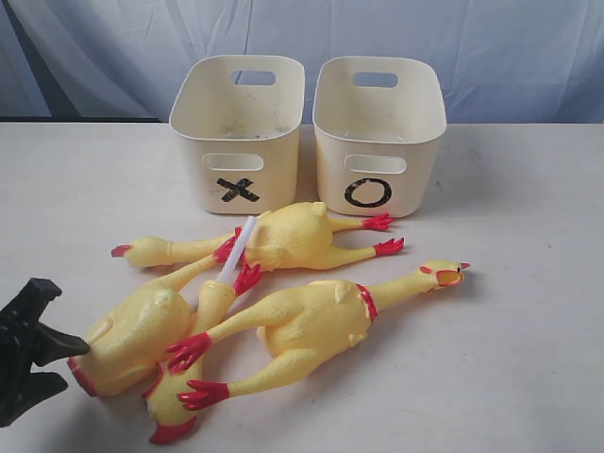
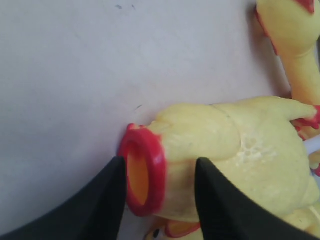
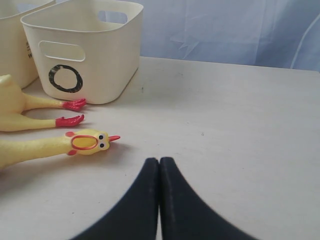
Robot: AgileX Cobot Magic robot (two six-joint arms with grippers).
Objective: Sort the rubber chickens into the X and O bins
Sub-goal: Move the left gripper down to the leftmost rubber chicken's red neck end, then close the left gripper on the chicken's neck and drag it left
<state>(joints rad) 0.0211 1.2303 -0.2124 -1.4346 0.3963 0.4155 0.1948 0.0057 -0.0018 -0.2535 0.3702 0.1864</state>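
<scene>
A: How far along are you?

B: At the very start, by my reading. The X bin [image 1: 274, 179] and the O bin [image 1: 415, 170] look empty, and all four rubber chickens [image 1: 302, 326] lie on the table [image 1: 528, 330], at 6 o'clock from the bins.

A: And your grippers?

B: Your left gripper [image 2: 159, 175] has its fingers spread either side of the red-rimmed end of the 8 o'clock chicken [image 1: 132, 335], not clamped. Your right gripper [image 3: 159, 162] is pressed closed and holds nothing.

Bright, soft, even light fills all three views. The rubber chickens [image 1: 302, 326] cast only faint, short shadows on the pale worktop [image 1: 528, 283], falling toward the right in the exterior view. Their skin shows a mild sheen. The left wrist view is blurred at close range, while the right wrist view is sharper.
</scene>
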